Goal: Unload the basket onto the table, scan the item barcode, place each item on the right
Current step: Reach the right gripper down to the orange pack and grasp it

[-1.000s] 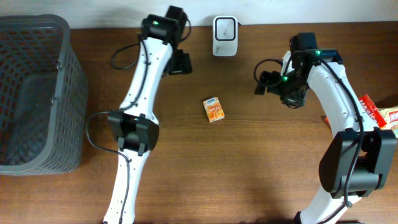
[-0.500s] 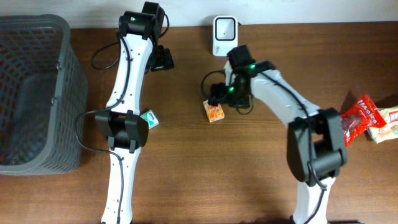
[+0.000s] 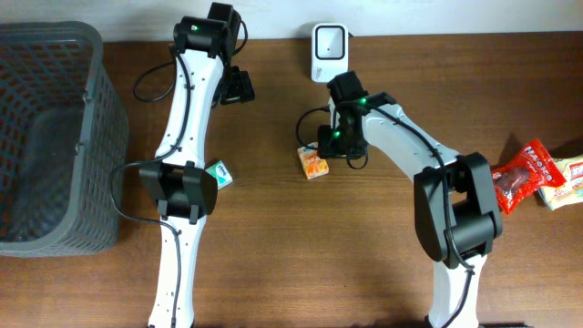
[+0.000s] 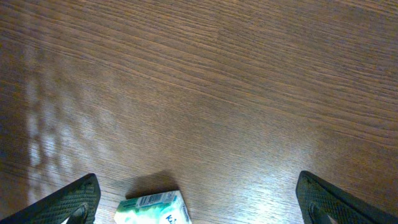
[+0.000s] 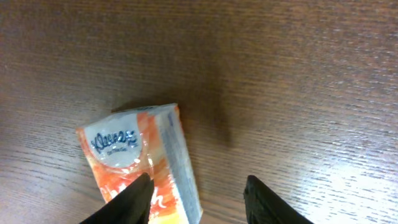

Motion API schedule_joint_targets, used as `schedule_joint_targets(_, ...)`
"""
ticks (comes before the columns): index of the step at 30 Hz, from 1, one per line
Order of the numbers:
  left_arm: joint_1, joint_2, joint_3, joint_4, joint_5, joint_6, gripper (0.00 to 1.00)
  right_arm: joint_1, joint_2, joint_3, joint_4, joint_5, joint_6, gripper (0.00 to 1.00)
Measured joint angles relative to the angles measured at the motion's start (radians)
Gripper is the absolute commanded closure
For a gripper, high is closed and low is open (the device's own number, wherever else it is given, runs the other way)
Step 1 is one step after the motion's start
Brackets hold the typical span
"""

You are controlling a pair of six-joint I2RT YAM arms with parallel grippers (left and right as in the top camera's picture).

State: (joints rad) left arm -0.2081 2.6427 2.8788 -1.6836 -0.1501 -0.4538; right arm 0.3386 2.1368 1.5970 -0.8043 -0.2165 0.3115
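Observation:
An orange tissue pack [image 3: 313, 163] lies flat on the wooden table, below the white scanner [image 3: 329, 52]. My right gripper [image 3: 332, 148] hovers at the pack's right edge. In the right wrist view the pack [image 5: 140, 155] sits under the left fingertip [image 5: 140, 190], and the other finger stands clear of its grey side. The right gripper [image 5: 199, 183] is open, its jaws narrowed. A green tissue pack [image 3: 219, 173] lies beside the left arm. In the left wrist view this pack [image 4: 152, 210] shows at the bottom edge, barcode up, between the wide open jaws of my left gripper [image 4: 198, 180].
A dark mesh basket [image 3: 55, 137] fills the left side of the table. Red and white snack packets [image 3: 524, 173] lie at the right edge. My left gripper [image 3: 239, 87] hangs near the back edge, left of the scanner.
My right arm has swung left from the right side to the orange pack, and its jaws have narrowed. The left arm has shifted left, and the green pack now shows beside it.

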Motion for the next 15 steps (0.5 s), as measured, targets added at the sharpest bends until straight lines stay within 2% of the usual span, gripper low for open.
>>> schedule_joint_targets(4,0.0,0.0,0.0,0.0,0.0,0.0,0.01,-0.006,0.011,-0.035,0.038,-0.033,-0.001,0.61)
schedule_joint_targets(15,0.0,0.0,0.0,0.0,0.0,0.0,0.01,-0.003,0.017,-0.043,0.044,-0.126,-0.001,0.61)
